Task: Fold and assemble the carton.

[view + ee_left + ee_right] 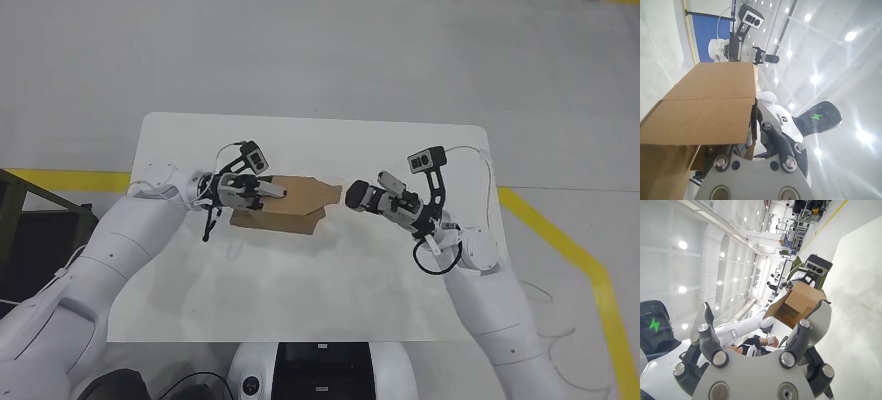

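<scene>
White table on grey floor

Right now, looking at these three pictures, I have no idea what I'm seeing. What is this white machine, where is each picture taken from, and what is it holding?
It is a robot with two white arms, each ending in a pair of fingers for grasping. The top view looks down from a camera above the arms onto a white table. The other two pictures come from small cameras on the wrists, each looking out past that arm's own fingers. A brown carton, partly folded with one end open, is at the middle of the table. The left fingers are closed on one end of it. The right fingers are spread open close to the carton's open end and hold nothing.
</scene>
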Tool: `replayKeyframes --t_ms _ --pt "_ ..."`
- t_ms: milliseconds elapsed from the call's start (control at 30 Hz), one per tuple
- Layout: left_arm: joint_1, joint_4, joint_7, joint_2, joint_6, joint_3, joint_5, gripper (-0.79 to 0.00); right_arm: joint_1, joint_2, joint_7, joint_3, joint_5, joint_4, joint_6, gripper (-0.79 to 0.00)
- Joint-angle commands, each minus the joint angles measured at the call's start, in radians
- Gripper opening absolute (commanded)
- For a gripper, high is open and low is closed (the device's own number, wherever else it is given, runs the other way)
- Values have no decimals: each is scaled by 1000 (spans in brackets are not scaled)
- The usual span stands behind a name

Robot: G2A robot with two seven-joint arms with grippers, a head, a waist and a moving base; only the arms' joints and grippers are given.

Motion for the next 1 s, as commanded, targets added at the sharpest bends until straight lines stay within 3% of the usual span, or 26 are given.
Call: replayKeyframes --t_ms 0,433,800,967 --pt "-2 2 0 0 -2 1 2 -785 1 -4 11 -18 33 5 0 0" --pt "-11 -12 0 -7 14 24 -1 -785 35 -14 97 -71 82 33 -62 0" --pt "-53 10 0 6 73 60 70 -785 57 32 302 3 -252 21 -183 0" --pt "-77 2 0 16 101 82 50 -785 35 60 237 -27 -431 -84 -248 0"
